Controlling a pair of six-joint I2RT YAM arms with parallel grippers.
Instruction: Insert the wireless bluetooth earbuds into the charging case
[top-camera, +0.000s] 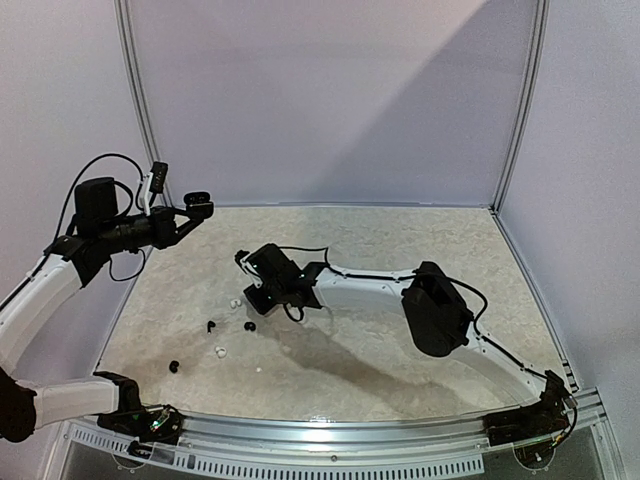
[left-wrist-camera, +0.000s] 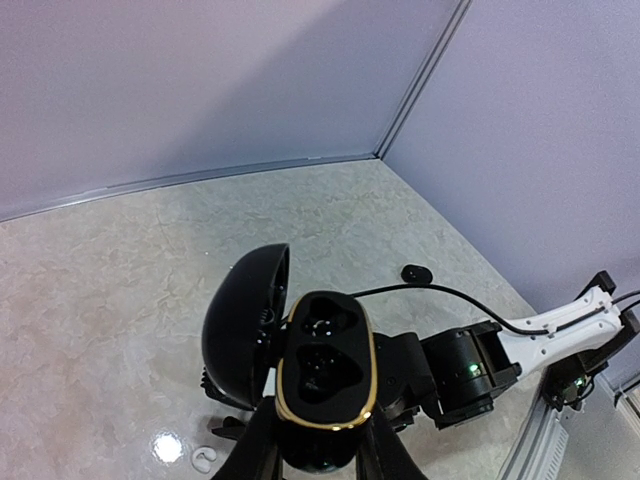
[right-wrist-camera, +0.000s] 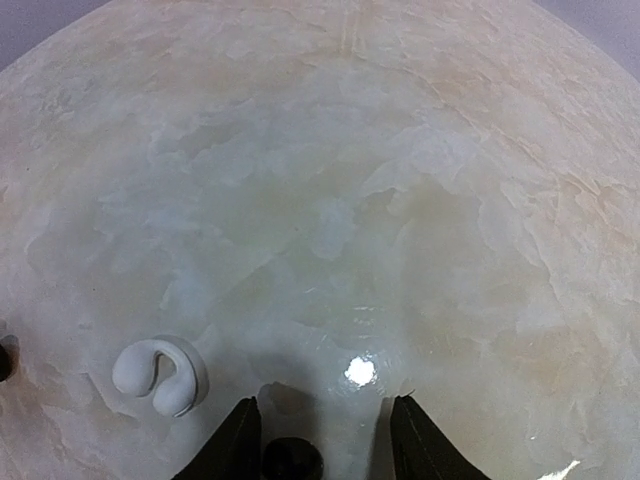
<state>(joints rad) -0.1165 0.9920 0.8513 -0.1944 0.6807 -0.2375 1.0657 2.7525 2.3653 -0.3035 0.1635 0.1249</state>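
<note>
Top external view: right claw (top-camera: 262, 290) low among loose earbuds (top-camera: 220, 351) on the table (top-camera: 400, 250), left claw (top-camera: 192, 211) raised with the charging case (top-camera: 198, 201).
Left wrist view: left claw clamped on the open charging case, well apart from the right claw, so a carried earbud could drop on the way. Right wrist view: right claw's jaws stand apart, a black earbud (right-wrist-camera: 292, 460) between them, a white earbud (right-wrist-camera: 160, 375) just beside; an off-centre squeeze may flick the black one away.
</note>
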